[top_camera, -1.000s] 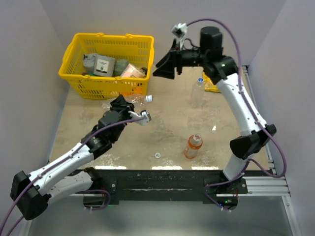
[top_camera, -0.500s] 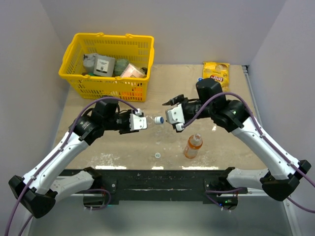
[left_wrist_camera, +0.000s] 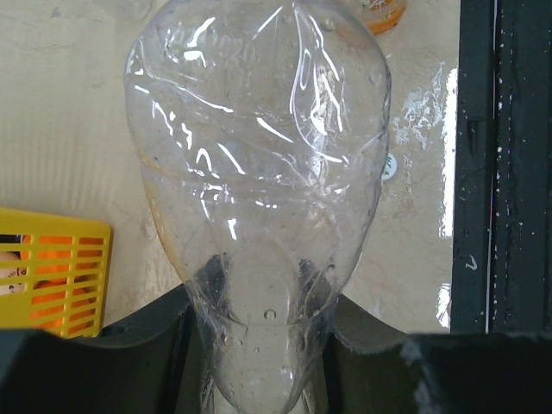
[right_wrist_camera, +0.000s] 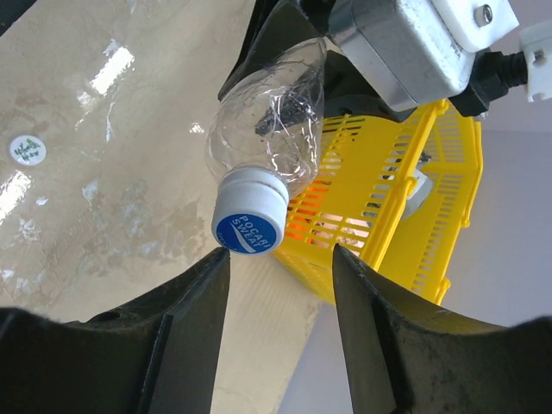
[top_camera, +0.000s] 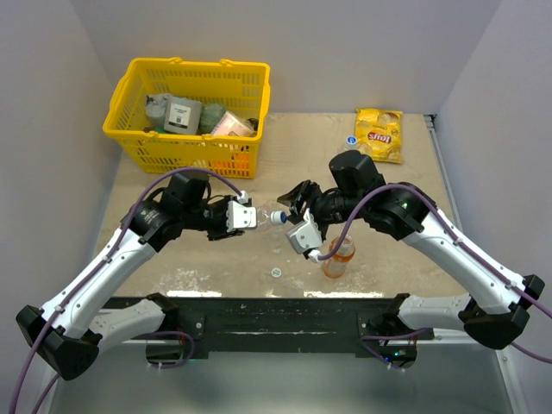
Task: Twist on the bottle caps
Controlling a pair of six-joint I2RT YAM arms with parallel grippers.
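Note:
My left gripper (top_camera: pixel 244 216) (left_wrist_camera: pixel 259 345) is shut on a clear bottle (top_camera: pixel 262 216) (left_wrist_camera: pixel 259 164) and holds it level above the table, neck pointing right. A blue cap (top_camera: pixel 277 217) (right_wrist_camera: pixel 250 226) sits on that neck. My right gripper (top_camera: pixel 291 212) (right_wrist_camera: pixel 280 259) faces the cap with its jaws open. The cap lies just beyond the left fingertip, not between the fingers. An orange bottle (top_camera: pixel 339 256) stands under the right wrist. A whitish round sticker lies on the table. Another blue cap (top_camera: pixel 352 139) shows at the back; what it sits on is hidden.
A yellow basket (top_camera: pixel 198 65) (right_wrist_camera: pixel 405 198) full of boxes and packets stands at the back left. A yellow crisp packet (top_camera: pixel 379 134) lies at the back right. The black base rail (top_camera: pixel 276 315) runs along the near edge.
The left arm brought the bottle up to mid-table. The right arm swung down from the back, turned to face the cap, and its jaws narrowed a little.

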